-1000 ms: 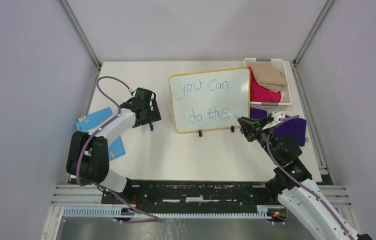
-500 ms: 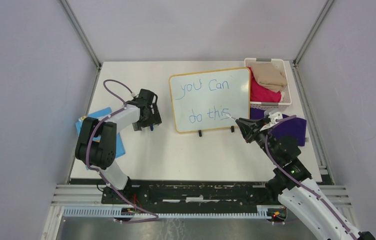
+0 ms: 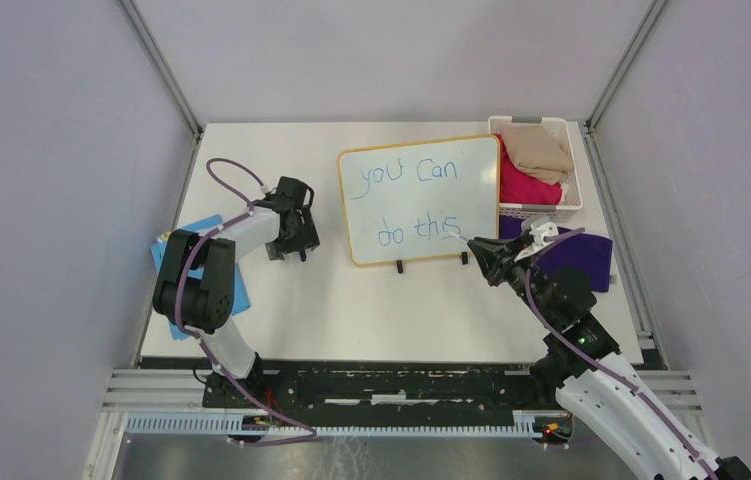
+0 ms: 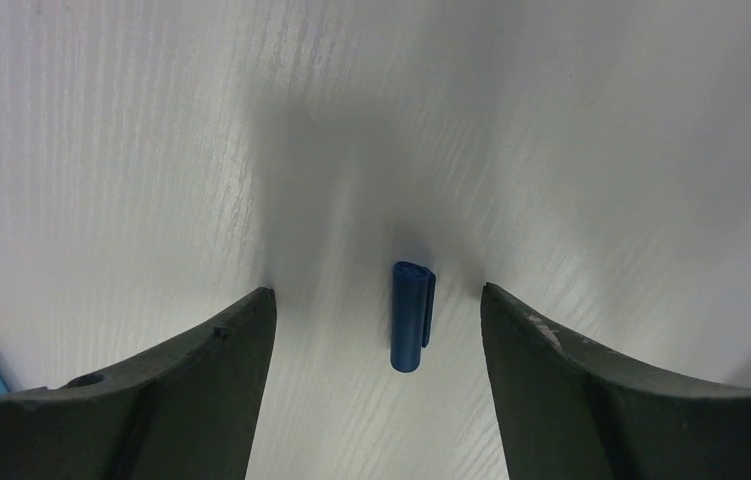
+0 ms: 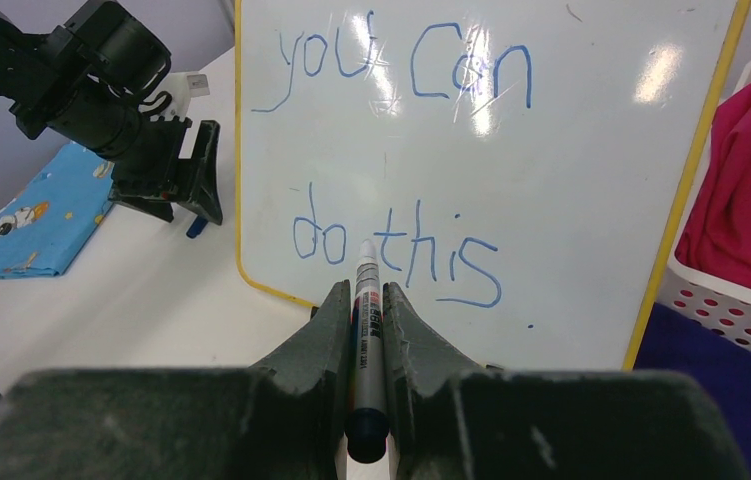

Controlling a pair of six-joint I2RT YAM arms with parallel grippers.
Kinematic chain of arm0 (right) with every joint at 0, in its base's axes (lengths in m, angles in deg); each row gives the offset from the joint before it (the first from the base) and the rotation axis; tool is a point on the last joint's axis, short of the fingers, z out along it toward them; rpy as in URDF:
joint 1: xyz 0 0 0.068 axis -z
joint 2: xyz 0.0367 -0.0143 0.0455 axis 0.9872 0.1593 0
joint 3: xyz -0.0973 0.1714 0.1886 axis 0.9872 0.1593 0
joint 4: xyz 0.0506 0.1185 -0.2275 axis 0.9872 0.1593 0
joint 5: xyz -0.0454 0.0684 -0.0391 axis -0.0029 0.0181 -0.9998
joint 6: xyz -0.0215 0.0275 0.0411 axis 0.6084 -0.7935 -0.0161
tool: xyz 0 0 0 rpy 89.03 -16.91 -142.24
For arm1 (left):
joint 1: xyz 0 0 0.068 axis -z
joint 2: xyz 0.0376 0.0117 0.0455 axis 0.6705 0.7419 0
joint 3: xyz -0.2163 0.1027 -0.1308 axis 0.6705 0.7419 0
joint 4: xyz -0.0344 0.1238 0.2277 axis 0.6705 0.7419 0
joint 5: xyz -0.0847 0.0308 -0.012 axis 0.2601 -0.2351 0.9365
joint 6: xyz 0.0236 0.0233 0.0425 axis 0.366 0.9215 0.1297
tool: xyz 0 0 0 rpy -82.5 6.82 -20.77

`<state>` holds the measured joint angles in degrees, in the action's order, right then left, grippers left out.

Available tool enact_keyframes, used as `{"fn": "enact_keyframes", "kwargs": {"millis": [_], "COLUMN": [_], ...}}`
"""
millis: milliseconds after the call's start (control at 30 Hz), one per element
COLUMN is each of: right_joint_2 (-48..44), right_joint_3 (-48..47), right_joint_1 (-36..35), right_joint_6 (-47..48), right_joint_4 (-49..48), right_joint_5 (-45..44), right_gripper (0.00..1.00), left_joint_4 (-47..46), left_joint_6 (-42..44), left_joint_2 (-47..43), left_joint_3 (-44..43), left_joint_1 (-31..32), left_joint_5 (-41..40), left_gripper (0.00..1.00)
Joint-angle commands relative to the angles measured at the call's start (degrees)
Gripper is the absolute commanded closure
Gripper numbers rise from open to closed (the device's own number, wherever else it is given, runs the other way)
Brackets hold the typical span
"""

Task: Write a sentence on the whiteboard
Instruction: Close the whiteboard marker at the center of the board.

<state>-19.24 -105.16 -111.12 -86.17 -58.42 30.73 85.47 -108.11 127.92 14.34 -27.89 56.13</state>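
Right gripper (image 5: 366, 300) is clamped on a marker (image 5: 367, 330) — both fingers are tight on the barrel and the white tip pokes out forward. In the top view the right gripper (image 3: 481, 250) sits at the lower right corner of the whiteboard (image 3: 421, 205), with the marker tip just beside the end of "this". Whether the tip touches the board surface cannot be told.

The whiteboard stands on two small black feet on the table (image 3: 351, 300), right of centre, with its right edge just beside a white basket (image 3: 536, 211). The sentence (image 5: 419, 245) is on it in thin blue strokes, two lines: "you Can" on top and "do this" below, with a small dot after it. The strokes are legible in both views, and there is some glare over the upper line.

Left gripper (image 3: 289, 250) is left of the board, pointing down at the table. In the left wrist view the left gripper (image 4: 376, 292) has its jaws spread wide, holding nothing — a blue marker cap (image 4: 411, 316) lies flat on the table between the fingers, touching neither and nearer the right-hand one.

The basket holds a pink cloth (image 3: 526, 186) and a beige cloth (image 3: 538, 150). A purple cloth (image 3: 583, 255) lies on the table in front of the basket, under the right arm. A blue patterned cloth (image 3: 179, 243) lies at the left table edge, partly hidden by the left arm.
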Motion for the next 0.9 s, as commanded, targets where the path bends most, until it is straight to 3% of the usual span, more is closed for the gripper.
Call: {"fn": "enact_keyframes", "kwargs": {"millis": [0, 467, 867], "right_joint_2": [0.17, -0.63, -0.87], "right_joint_3": [-2.41, -2.39, -2.06], "right_joint_1": [-0.24, -0.36, -0.28], "right_joint_6": [0.83, 1.46, 1.63], "right_joint_4": [-2.24, -1.16, -0.99], "right_joint_5": [-0.61, -2.06, -2.06], "right_gripper": [1.0, 1.0, 1.0], "left_joint_4": [-0.9, 1.26, 1.15], "left_joint_6": [-1.4, -0.35, -0.44], "left_joint_2": [3.01, 3.8, 4.92], "left_joint_3": [-0.58, -1.17, -1.2], "left_joint_1": [-0.24, 4.44, 4.69], "left_joint_5": [-0.48, -6.18, -5.68], "left_gripper": [0.21, 0.31, 0.36]}}
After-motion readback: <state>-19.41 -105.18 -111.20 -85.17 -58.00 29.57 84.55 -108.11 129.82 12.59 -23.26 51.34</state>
